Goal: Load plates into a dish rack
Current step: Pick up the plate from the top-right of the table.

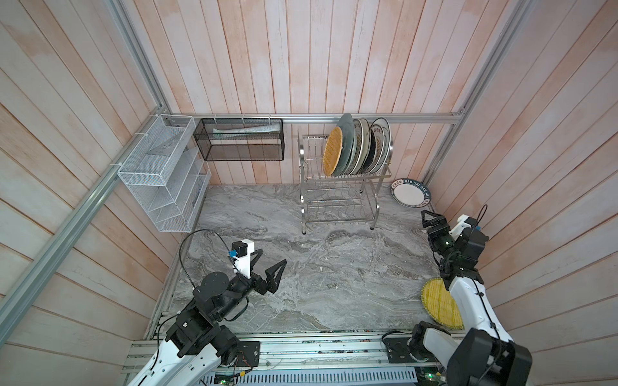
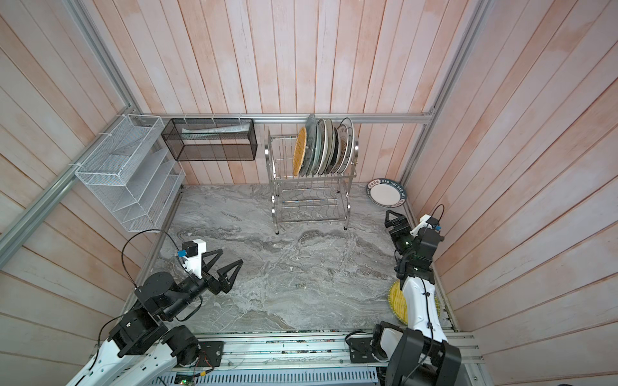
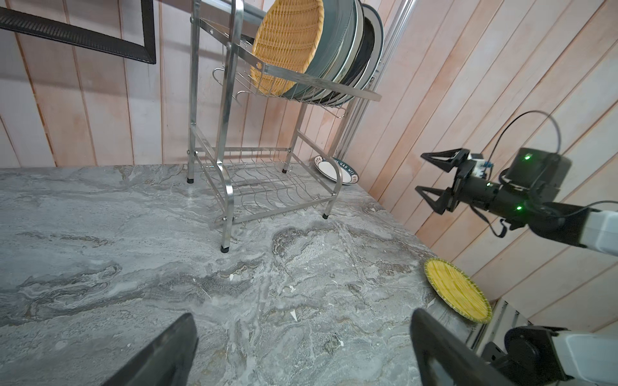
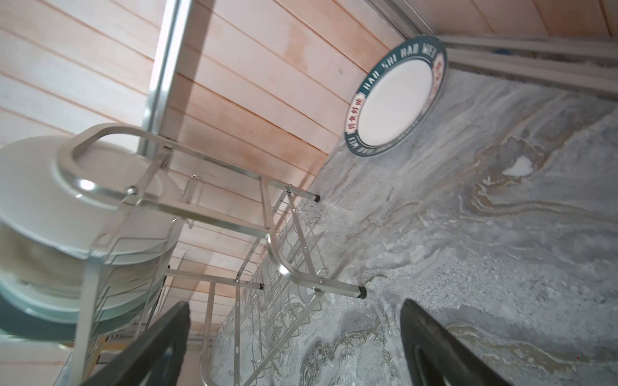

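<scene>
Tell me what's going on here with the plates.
Two robot arms are loading plates into the dish rack. A row of plates stands in its upper tier. Two lie on the counter: a white plate with a lettered rim beside the rack and a yellow woven plate under the right arm. The left gripper and right gripper are open and empty.

plates in dish rack, yellow plate
</scene>
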`<state>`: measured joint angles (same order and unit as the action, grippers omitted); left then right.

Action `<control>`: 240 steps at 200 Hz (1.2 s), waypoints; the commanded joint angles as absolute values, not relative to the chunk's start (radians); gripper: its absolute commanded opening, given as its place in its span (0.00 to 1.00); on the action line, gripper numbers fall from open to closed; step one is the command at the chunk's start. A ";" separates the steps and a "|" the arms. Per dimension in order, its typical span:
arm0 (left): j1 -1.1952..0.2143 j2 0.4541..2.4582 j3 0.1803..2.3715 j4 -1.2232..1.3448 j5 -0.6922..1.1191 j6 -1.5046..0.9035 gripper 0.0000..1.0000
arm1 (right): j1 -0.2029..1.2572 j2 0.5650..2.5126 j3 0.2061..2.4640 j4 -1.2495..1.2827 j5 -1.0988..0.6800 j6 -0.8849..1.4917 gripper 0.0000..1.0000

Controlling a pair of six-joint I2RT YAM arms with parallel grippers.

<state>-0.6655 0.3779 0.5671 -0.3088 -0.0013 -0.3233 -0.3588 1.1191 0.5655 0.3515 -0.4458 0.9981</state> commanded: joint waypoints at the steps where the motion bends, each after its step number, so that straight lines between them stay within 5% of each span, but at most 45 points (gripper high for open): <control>1: -0.662 0.353 0.559 -0.355 -0.028 -0.355 1.00 | -0.378 1.243 0.563 0.591 -0.416 1.099 0.94; 100: -0.663 0.267 0.535 -0.410 -0.091 -0.369 1.00 | -0.435 1.917 0.907 0.745 -0.507 1.212 0.86; 147: -0.660 0.282 0.529 -0.402 -0.095 -0.368 1.00 | -0.438 2.085 1.105 0.654 -0.516 1.218 0.84; 185: -0.657 0.306 0.527 -0.393 -0.091 -0.371 1.00 | -0.450 2.220 1.244 0.622 -0.554 1.262 0.70; 240: -0.656 0.326 0.529 -0.387 -0.086 -0.370 1.00 | -0.445 2.299 1.403 0.445 -0.539 1.211 0.64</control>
